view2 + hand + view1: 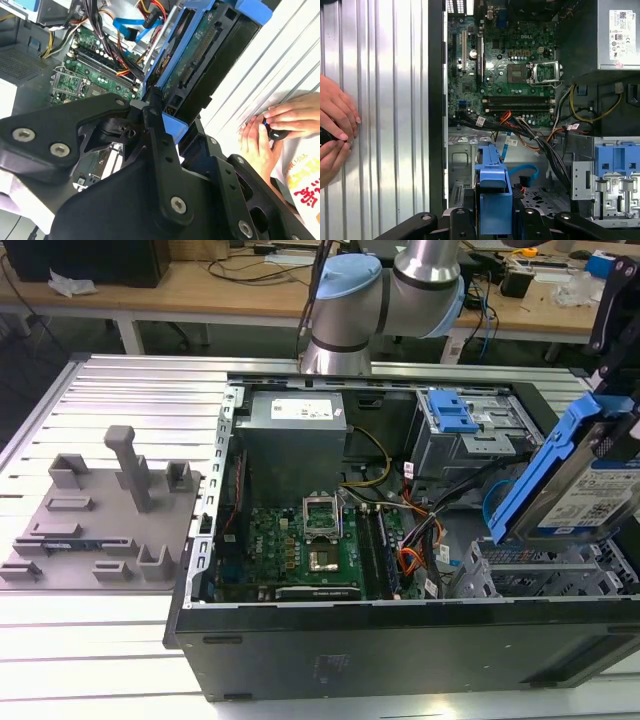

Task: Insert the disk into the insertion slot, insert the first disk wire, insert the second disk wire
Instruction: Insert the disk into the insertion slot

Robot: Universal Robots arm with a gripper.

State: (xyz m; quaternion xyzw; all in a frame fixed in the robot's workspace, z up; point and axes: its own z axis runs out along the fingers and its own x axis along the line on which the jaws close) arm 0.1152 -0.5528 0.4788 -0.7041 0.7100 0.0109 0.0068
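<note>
I see the disk (600, 498) as shiny metal with a paper label, framed in smooth blue plastic. The insertion slot (545, 575) is dull grey metal with holes; the table (100, 660) is shiny ribbed metal.

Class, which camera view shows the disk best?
The exterior view: the disk shows its labelled face and blue frame, tilted. The second wrist view shows its circuit-board side; the first wrist view shows the frame end-on.
</note>
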